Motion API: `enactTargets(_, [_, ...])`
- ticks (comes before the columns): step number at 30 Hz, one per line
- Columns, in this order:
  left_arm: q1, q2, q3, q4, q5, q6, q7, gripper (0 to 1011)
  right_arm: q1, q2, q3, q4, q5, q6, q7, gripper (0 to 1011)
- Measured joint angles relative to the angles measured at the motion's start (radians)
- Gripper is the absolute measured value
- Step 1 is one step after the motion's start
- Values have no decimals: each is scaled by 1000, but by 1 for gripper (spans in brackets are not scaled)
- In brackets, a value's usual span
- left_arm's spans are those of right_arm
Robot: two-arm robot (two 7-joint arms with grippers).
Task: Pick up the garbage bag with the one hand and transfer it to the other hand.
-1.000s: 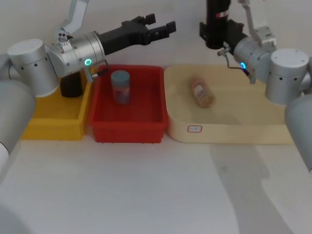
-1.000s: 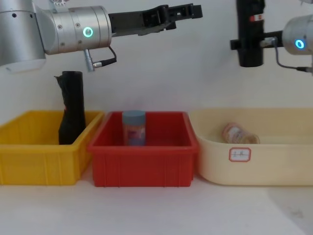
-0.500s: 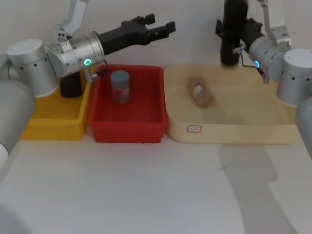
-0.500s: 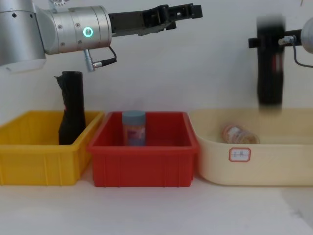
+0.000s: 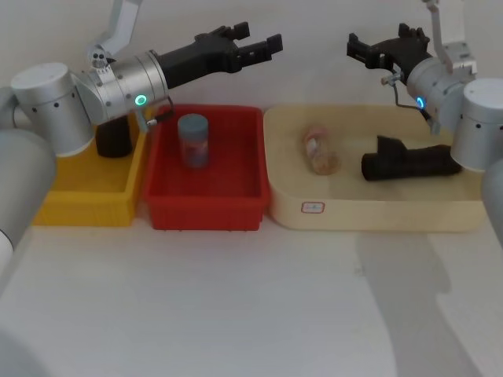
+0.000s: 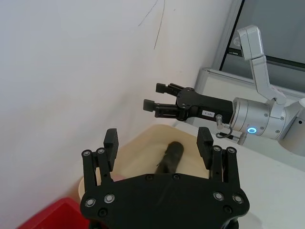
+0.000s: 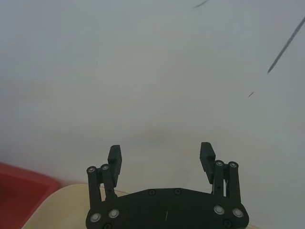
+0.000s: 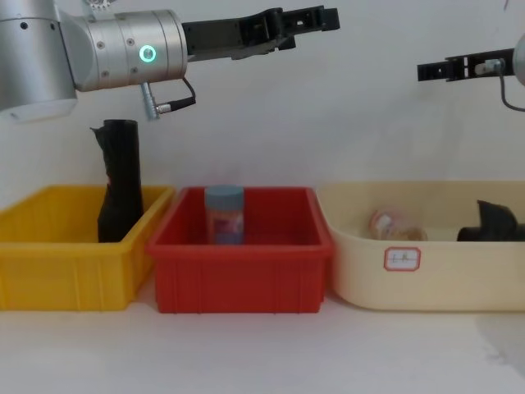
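The garbage bag point(image 5: 410, 162) lies on its side in the cream tray point(image 5: 369, 214), below the spread, empty fingers of the other hand point(image 5: 376, 49), while the one hand point(image 5: 259, 43) hovers open and empty well apart, so neither grips it.

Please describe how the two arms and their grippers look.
Both arms are silver with rounded grey joints. The left arm has a green ring and a dangling black cable; the right arm has a blue ring. The left gripper and right gripper are black, long-fingered.
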Motion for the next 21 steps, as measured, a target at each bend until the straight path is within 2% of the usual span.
enactTargets(21, [0, 0, 0, 0, 0, 0, 0, 1000, -1, 3, 4, -2, 0, 2, -1, 1001])
